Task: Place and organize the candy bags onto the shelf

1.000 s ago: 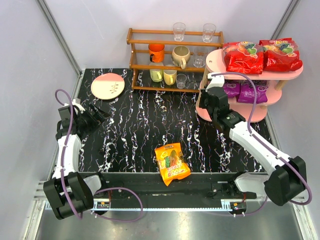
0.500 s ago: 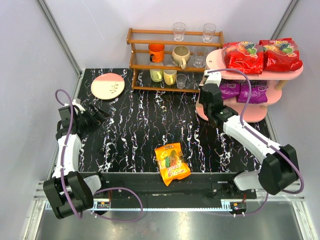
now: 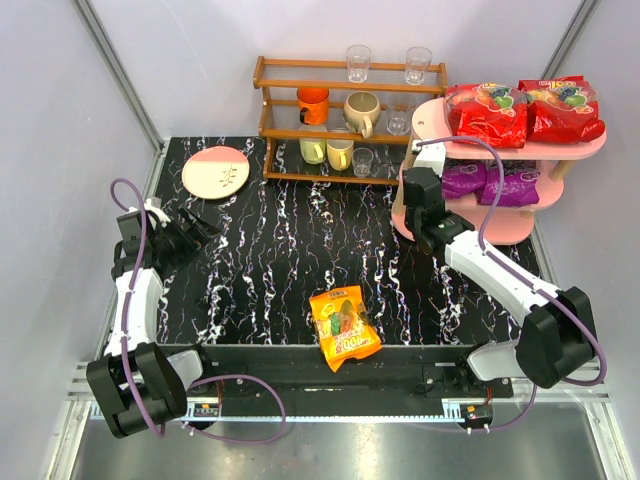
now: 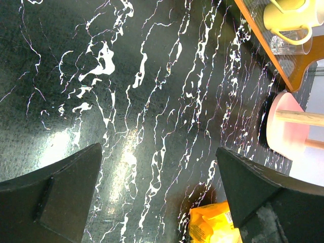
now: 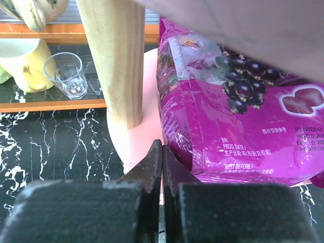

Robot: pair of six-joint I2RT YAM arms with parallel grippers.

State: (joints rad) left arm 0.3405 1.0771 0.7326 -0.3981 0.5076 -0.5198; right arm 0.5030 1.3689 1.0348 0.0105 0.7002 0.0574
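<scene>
Two grippers: one closed, one spread wide.
Right gripper (image 5: pixel 162 156): fingers pressed flat together with nothing between them; tips at the rim of a pink board.
Nearest pouch: a purple bag (image 5: pixel 238 116) just right of those tips; contact looks likely but the wrist view does not settle it.
Left gripper (image 4: pixel 158 149): fingers fully apart, empty, over bare table (image 3: pixel 280 250) at frame left.
Purple bags: both (image 3: pixel 462 180) (image 3: pixel 515 185) side by side on the shelf's middle board.
Red bags: two (image 3: pixel 487 113) (image 3: pixel 560 110) on the top board, upper right of the overhead view.
Orange bag (image 3: pixel 343 327): flat on the table, bottom centre, well apart from both grippers.
Shelf (image 3: pixel 430 115): right side, wooden post (image 5: pixel 114 61) left of the purple bag.
Brown rack (image 3: pixel 280 105): top centre, holding cups and glasses.
Plate (image 3: pixel 215 171): upper left.
</scene>
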